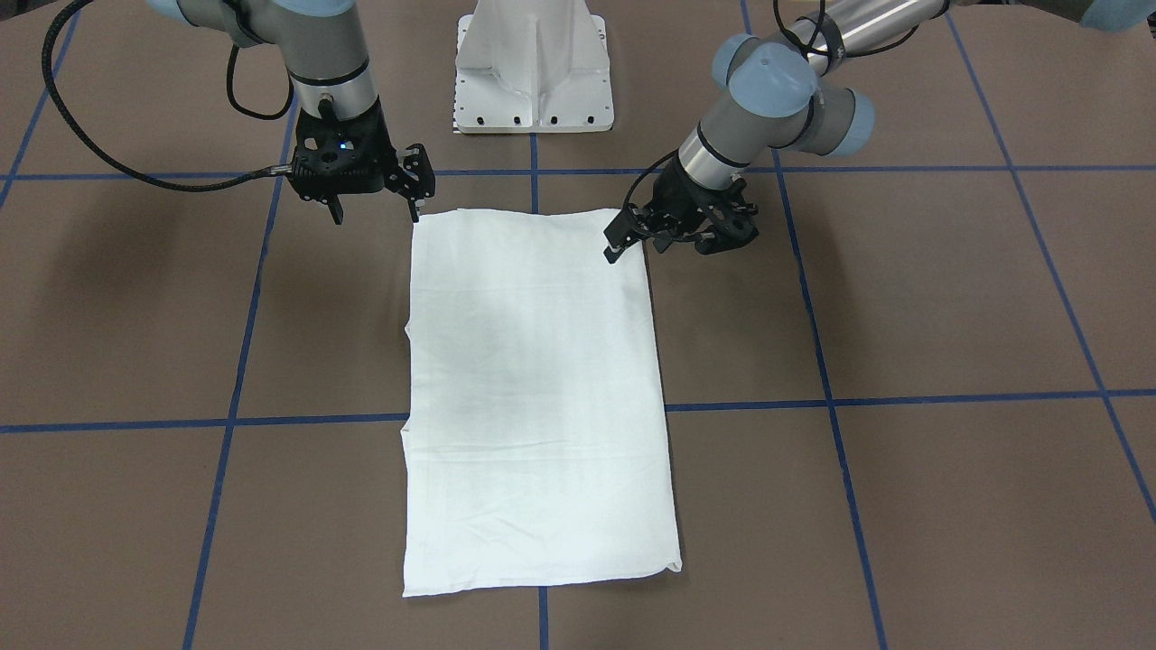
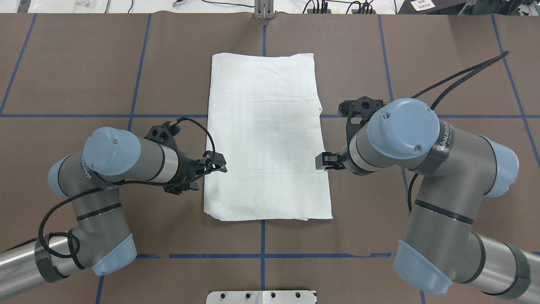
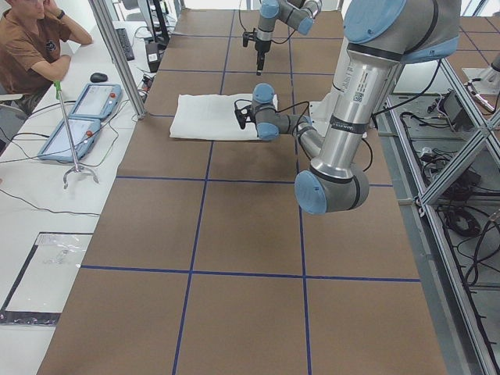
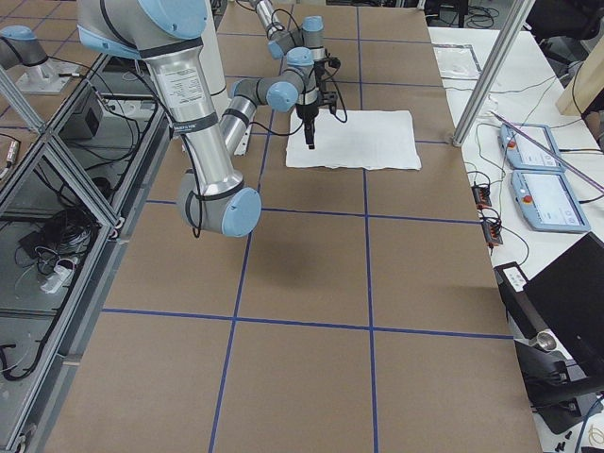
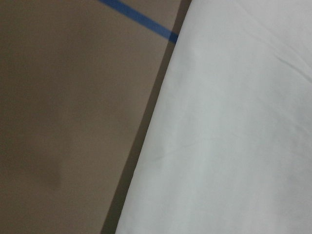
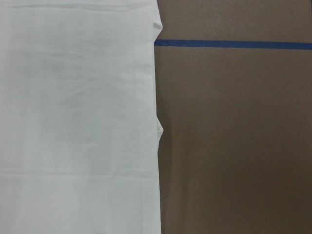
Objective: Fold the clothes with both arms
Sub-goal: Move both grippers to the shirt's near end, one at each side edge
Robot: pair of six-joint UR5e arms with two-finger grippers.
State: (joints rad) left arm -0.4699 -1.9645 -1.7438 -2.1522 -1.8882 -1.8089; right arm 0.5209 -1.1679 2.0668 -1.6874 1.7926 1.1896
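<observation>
- T-shirt folded into a long white rectangle, plain side up, flat on the table, directly in front of the white pedestal base; one short edge toward the base, long axis running away from it.
- Left gripper in front of the base, offset to the robot's left; jaws spread wide, holding nothing; one fingertip at the T-shirt's long edge, in the part nearest the base, the other out over bare table.
- Right gripper in front of the base, offset to the robot's right; jaws spread wide, holding nothing; one fingertip at the opposite long edge, again in the part nearest the base.
- Contact between either fingertip and the cloth: cannot tell.
- Blue tape lines laid as a grid over the table; one cross line passing under the T-shirt's middle, another running between the T-shirt and the base.
- Wrist views: only a long edge of the T-shirt, brown table and a strip of blue tape.
</observation>
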